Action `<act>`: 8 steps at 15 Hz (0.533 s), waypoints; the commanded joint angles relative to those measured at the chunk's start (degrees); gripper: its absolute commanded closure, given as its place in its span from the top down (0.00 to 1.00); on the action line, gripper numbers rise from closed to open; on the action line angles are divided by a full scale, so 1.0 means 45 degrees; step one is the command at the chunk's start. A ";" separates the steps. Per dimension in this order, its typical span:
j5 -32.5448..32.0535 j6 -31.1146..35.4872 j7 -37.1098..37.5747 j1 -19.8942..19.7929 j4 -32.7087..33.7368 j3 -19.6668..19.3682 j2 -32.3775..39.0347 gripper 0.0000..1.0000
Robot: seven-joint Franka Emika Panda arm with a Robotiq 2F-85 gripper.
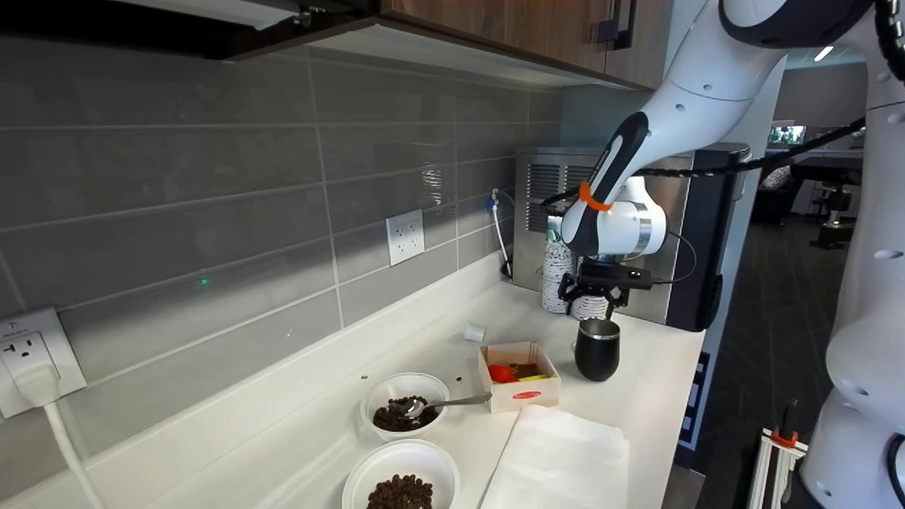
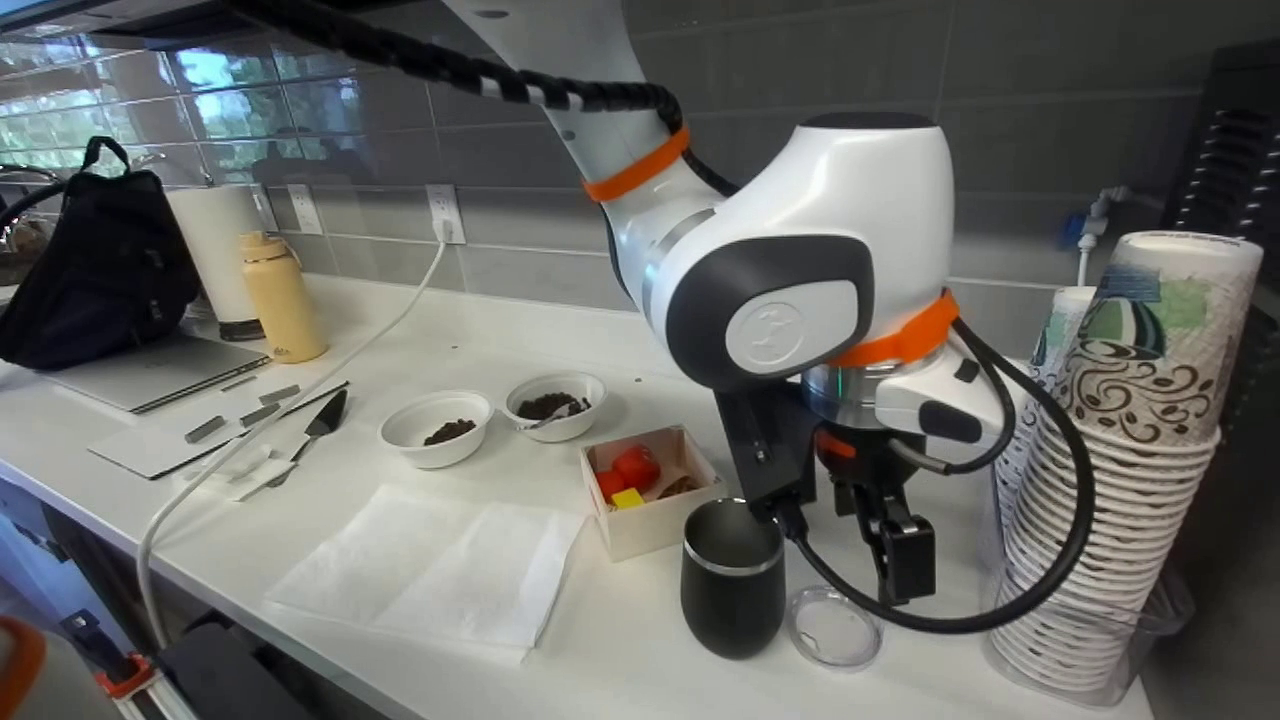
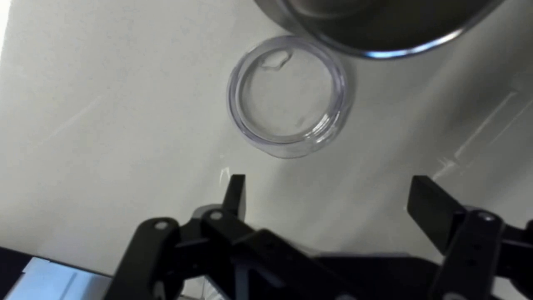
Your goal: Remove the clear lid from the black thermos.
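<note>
End effector (image 3: 327,193), wrist view: spread wide above surface (image 3: 125,137); clear lid (image 3: 287,93) lies flat just beside black thermos (image 3: 374,27). Exterior view: lid on surface between thermos and paper-cup stack (image 2: 1105,500). Exterior view: thermos upright near open-topped box (image 1: 505,401).

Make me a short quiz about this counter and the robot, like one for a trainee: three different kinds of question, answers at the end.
1. True or false: the clear lid is fitted on the black tumbler.
2. Name the utensil resting among the dark brown balls in a white bowl.
3. Choose one. The hand is:
A) shut on the clear lid
B) open, holding nothing
C) shut on the black tumbler

Key:
1. False: it lies on the counter, beside the black tumbler.
2. A spoon.
3. B
</note>
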 commanded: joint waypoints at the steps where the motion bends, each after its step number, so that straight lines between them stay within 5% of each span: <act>1: -0.1480 -0.0683 0.0895 0.0515 -0.0876 -0.0417 -0.1867 1.00; 8: -0.5094 -0.3547 0.2429 -0.0093 -0.2026 0.0472 -0.5137 1.00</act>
